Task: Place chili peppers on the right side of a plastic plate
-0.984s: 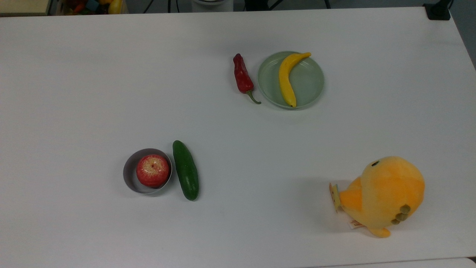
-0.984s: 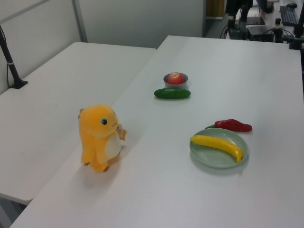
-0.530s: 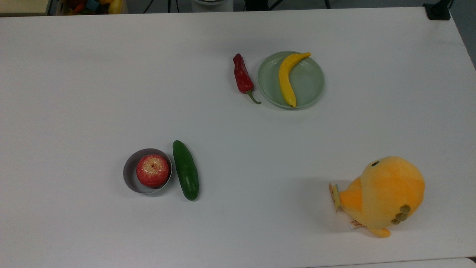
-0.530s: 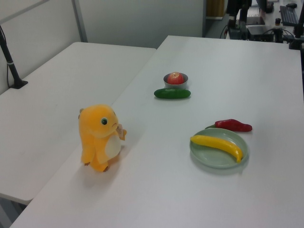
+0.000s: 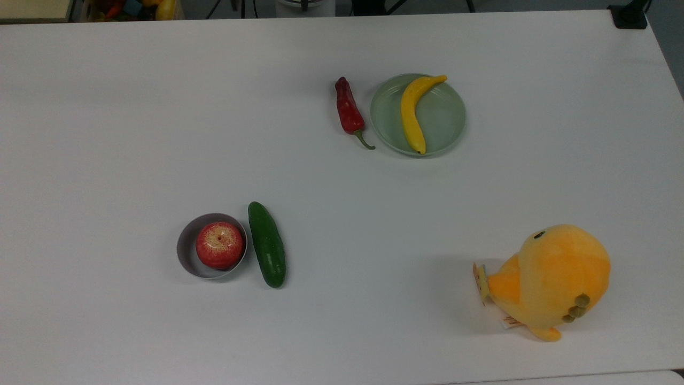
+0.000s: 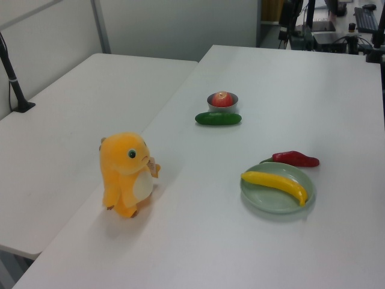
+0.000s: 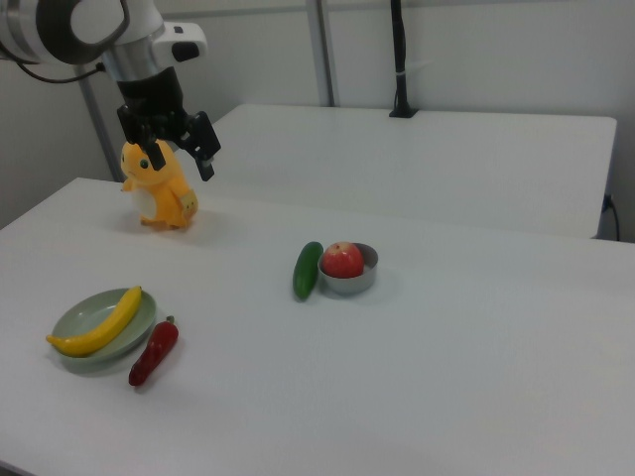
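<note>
A dark red, wrinkled chili pepper with a curved green stem lies flat on the white table. It is just off the rim of the pale green plastic plate, on the top view's left of it. A yellow banana lies across the plate. In the right view the pepper rests beside the plate near the table's front. My gripper hangs open and holds nothing, high over the table's far left in the right view, in front of the plush toy and well apart from the pepper.
A grey bowl holding a red apple stands beside a dark green cucumber. An orange plush toy stands near the table edge at the top view's lower right. A second white table adjoins.
The pepper, plate and other objects have not moved. Dark shapes at the table's far edge have shifted slightly in the left view.
</note>
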Controlling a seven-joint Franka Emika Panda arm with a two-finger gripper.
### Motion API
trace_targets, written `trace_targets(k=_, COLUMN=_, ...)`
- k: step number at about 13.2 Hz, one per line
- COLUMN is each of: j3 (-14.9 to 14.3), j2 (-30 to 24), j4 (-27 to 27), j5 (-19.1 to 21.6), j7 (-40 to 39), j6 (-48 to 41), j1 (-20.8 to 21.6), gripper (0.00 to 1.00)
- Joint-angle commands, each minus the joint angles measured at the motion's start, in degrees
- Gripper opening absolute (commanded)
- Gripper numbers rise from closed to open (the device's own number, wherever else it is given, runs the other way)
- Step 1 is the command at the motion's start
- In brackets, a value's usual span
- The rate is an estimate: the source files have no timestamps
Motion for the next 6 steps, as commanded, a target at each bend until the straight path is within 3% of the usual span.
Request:
trace_targets(k=1, j3=-1.8, j2=-1.0, j4=-1.4, j5=-0.3, j7=-2.4, j6=1.1, j1=1.3, gripper=1.00)
trace_targets(k=6, j3=-1.8, j2=-1.0, j4=-1.4, j5=-0.2, j7=-1.6, j6=0.7, j1=2.2, gripper=1.00)
